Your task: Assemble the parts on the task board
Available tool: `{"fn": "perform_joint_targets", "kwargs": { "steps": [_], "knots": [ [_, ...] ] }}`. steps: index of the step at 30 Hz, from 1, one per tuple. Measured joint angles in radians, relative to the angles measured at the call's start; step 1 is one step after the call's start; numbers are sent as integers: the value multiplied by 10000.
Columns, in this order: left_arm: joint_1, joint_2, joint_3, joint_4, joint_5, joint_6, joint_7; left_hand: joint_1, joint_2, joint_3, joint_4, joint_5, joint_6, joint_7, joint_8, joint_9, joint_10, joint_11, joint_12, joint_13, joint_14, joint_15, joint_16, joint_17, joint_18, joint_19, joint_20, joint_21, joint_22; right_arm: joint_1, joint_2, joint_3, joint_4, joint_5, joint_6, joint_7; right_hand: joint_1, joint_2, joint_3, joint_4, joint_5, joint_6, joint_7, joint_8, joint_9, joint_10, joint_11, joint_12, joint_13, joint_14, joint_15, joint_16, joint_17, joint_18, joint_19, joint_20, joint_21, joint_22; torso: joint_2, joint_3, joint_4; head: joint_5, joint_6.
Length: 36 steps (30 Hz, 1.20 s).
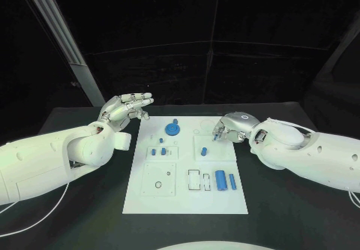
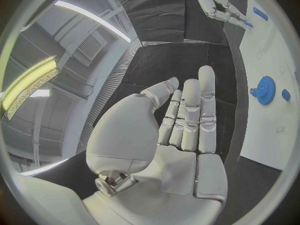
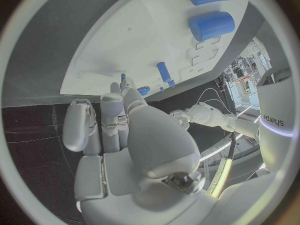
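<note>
The right hand [image 1: 229,128] hangs over the right edge of the white board [image 1: 186,203], far half, and seems to pinch a small blue peg [image 1: 215,138] at its fingertips, the peg pointing down at the board; the recess it belongs to cannot be told. The left hand [image 1: 126,108] is off the board's far left corner, fingers apart, holding nothing, so the right hand is nearer the work. The blue gear [image 1: 173,128] lies between the hands; the left wrist view shows its toothed rim plainly; the right wrist view shows the big blue cylinder [image 3: 211,25] lying on its side.
</note>
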Motion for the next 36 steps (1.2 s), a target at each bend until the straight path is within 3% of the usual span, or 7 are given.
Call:
{"fn": "perform_joint_targets", "kwargs": {
  "steps": [6,10,14,18,23,30,36],
  "knots": [
    [0,0,-1,-3,-1,3,-2,-144,-30,-166,85,0,-35,35,0,1,-35,35,42,1,0,0,0,-21,0,-27,27,-57,-38,3,-254,20,707,229,-264,60,1,-1,0,0,0,0,0,-2,-5,0,0,0,0,0,0,57,72,0,1,1,42,60,0,1,0,44,21],
    [-1,40,-2,1,-1,12,-7,-167,-49,-250,139,0,-56,15,38,1,-59,13,69,1,-35,36,39,-36,-1,-27,27,-57,-65,17,-268,183,1239,434,-603,241,1,-1,0,0,0,-1,0,-27,-10,36,37,0,1,0,0,173,187,1,59,-15,114,141,-3,7,-6,80,35],
    [-1,80,-2,5,-2,28,-13,-288,-55,-375,208,0,-105,33,38,1,-109,35,152,1,-35,36,39,-56,-2,-59,59,-111,-109,87,-119,256,1532,588,-838,380,-37,-40,26,26,-1,-1,0,-38,-12,36,37,0,1,0,0,233,232,1,75,1,115,162,-4,4,3,151,59],
    [-1,93,-4,-4,-2,40,-18,-288,-55,-452,205,0,-105,34,38,1,-108,35,152,1,-35,36,86,-65,-1,-59,59,-151,-127,142,181,285,1631,703,-910,460,-37,-40,62,-9,0,-1,0,-44,-13,36,37,0,1,0,0,233,234,2,74,1,115,169,6,0,19,203,56],
    [-2,122,-7,-4,-2,55,-25,-288,-55,-451,205,0,-105,34,38,1,-108,35,153,1,-35,36,86,-65,-2,-59,59,-151,-127,156,732,275,1471,818,-854,504,-36,-40,166,-33,-1,-3,-1,-54,-25,36,37,0,1,0,0,289,256,2,74,1,115,188,16,-9,29,314,-35],
    [-3,155,-7,3,-2,86,-36,-288,-55,-481,234,0,-105,34,77,2,-144,-1,194,2,-35,36,86,-74,-2,-59,59,-151,-144,42,1563,27,936,920,-544,521,-89,-93,263,-16,46,-6,-1,-79,-23,35,37,-23,2,0,0,384,295,2,74,2,156,215,27,-4,12,544,-132],
    [-3,224,-6,-56,-2,105,-40,-287,-55,-481,234,0,-141,70,77,2,-179,35,194,3,-35,36,86,-74,-2,-59,59,-151,-160,-108,2106,-344,586,953,-146,518,-167,-171,352,-19,220,-43,33,-79,-22,35,37,-39,2,0,0,445,307,2,74,2,194,249,30,-6,6,601,-200]
  ]
}}
